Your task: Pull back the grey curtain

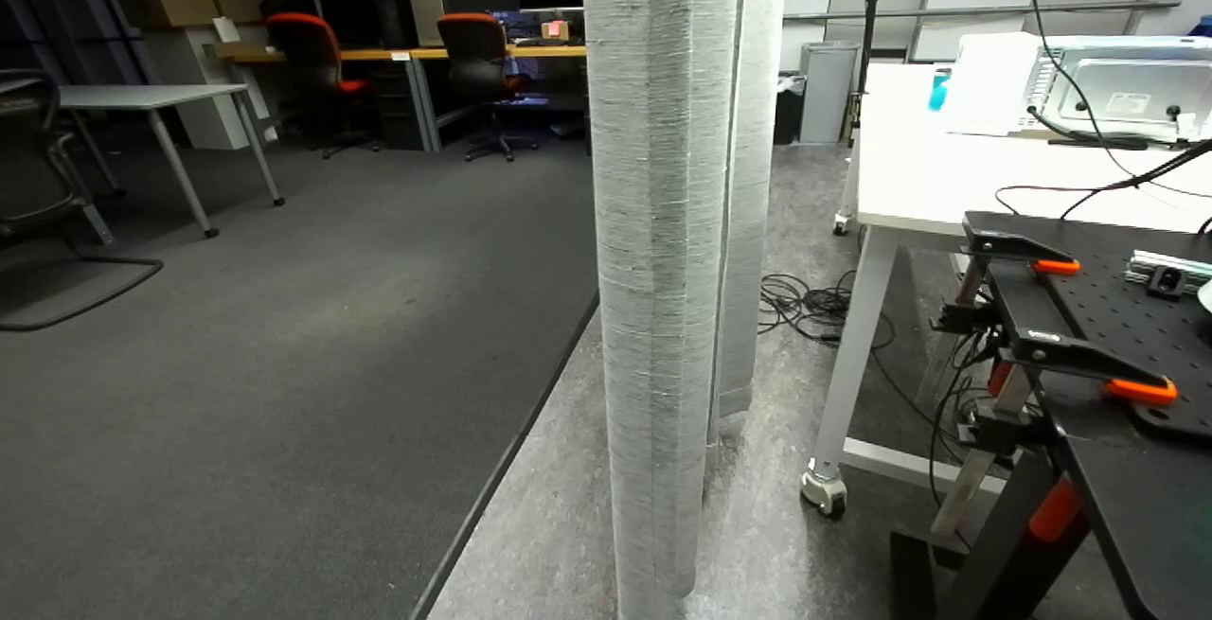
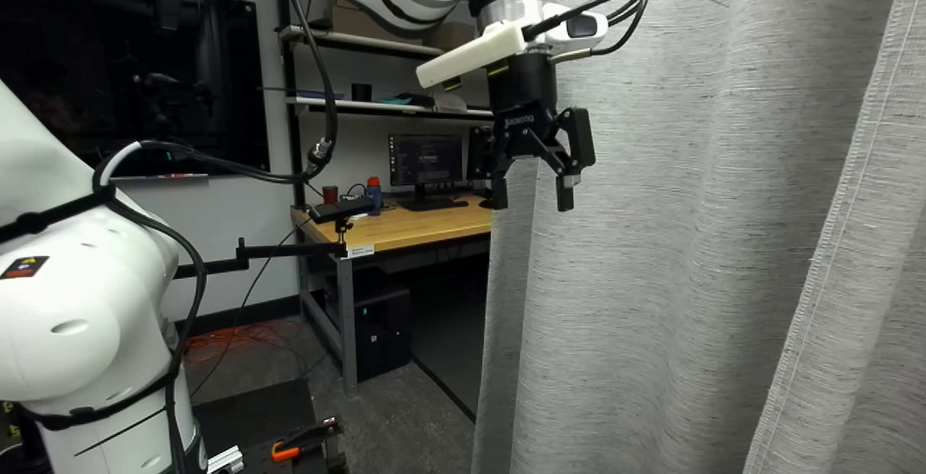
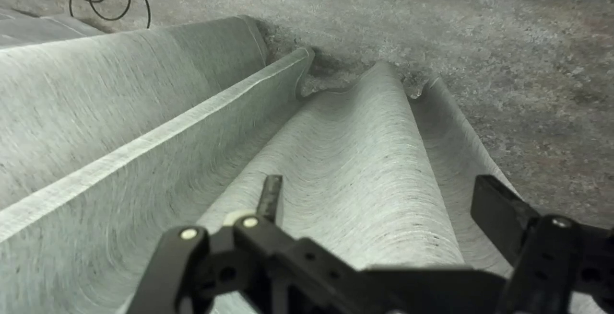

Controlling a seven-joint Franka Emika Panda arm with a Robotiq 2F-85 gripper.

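The grey curtain hangs in tall vertical folds. It shows in both exterior views point(image 1: 663, 270) point(image 2: 636, 257) and fills much of the wrist view point(image 3: 355, 160). My gripper point(image 2: 532, 196) is near the curtain's free edge and points downward, with its fingers wide apart. In the wrist view, my gripper point(image 3: 379, 189) is open, and curtain folds show beyond and between the fingers. Nothing is held. Whether a finger touches the fabric cannot be told. The gripper is out of sight in an exterior view where the curtain stands mid-picture. The curtain's top is out of view.
A white table point(image 1: 909, 175) and a black table with orange-tipped clamps point(image 1: 1089, 469) stand beside the curtain. Loose black cables point(image 1: 805, 308) lie on the floor. A wooden desk point(image 2: 427, 228) with a monitor stands behind. A black camera arm point(image 2: 289, 250) sticks out near the robot base.
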